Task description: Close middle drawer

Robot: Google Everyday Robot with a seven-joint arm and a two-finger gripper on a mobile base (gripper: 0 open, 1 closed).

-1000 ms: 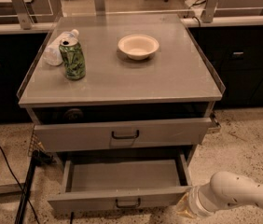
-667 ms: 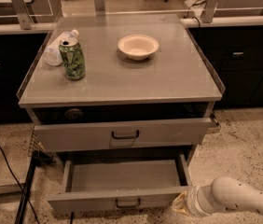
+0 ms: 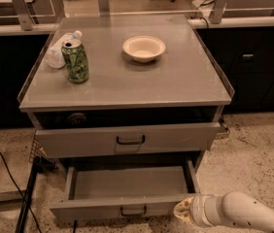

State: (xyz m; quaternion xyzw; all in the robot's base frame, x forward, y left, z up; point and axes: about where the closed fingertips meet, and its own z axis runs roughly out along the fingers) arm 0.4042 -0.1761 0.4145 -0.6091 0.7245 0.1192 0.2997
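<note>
Low at the right edge, one white arm (image 3: 246,216) reaching in from the corner, capped by the tool (image 3: 182,211) at the right end of the middle drawer (image 3: 127,182) front, level with its panel. Just beside that corner; touching or apart, cannot tell. The tool shut; cannot tell whether hold taken of anything.

Pulled far out toward the camera, that middle drawer: low front panel, one small dark centre handle (image 3: 133,211), long shallow grey tray laid open to view between two side walls. Lower of the two drawers in sight.

Above it, one upper drawer (image 3: 176,137), taller and wider in the front, out only a little from the cabinet, with one dark loop handle (image 3: 130,140) at centre. Dark gap between its top edge and the desk (image 3: 190,81).

On that grey desk, three things. One green can (image 3: 76,62), upright, near the left edge. One clear plastic bottle (image 3: 58,50) on its side just behind the can, touching or nearly so. One pale bowl (image 3: 144,48), upright, well apart from both, toward the back middle.

Around the cabinet, speckled floor (image 3: 258,149); behind it, dark cupboards (image 3: 253,62).
</note>
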